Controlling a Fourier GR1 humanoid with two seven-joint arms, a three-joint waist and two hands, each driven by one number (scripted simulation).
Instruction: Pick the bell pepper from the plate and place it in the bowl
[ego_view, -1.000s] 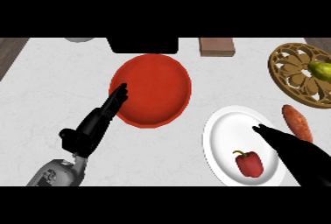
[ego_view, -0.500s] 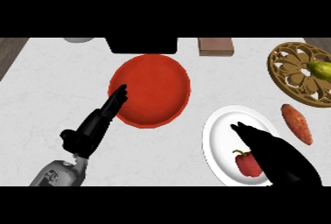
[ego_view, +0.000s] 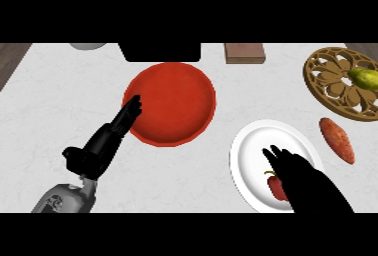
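Since half a second ago your right hand (ego_view: 306, 182) has slid further in over the white plate (ego_view: 251, 150), and it now covers most of the bell pepper (ego_view: 276, 186); your left hand (ego_view: 103, 145) has not shifted from the red bowl's (ego_view: 173, 100) rim

You can see only a red sliver of the pepper, poking out at the 9 o'clock side of your right hand, on the lower half of the plate. It seems to lie with its long axis running roughly 12 to 6, stem end toward 12, though most of it is hidden. Your right fingers (ego_view: 277, 154) point toward 11 o'clock and look spread and fairly straight, not yet curled round anything; whether they touch the pepper underneath, you cannot tell

Your right hand is plainly the nearer one, being directly over the pepper. The left hand rests with straight fingers touching the bowl's 8 o'clock rim, holding nothing

What the coming move turns on, in my judgement: the pepper sits just under and slightly toward 9 o'clock of your palm, so close down there. The bowl lies toward 10 o'clock from the plate, near but apart, across bare table (ego_view: 44, 100)
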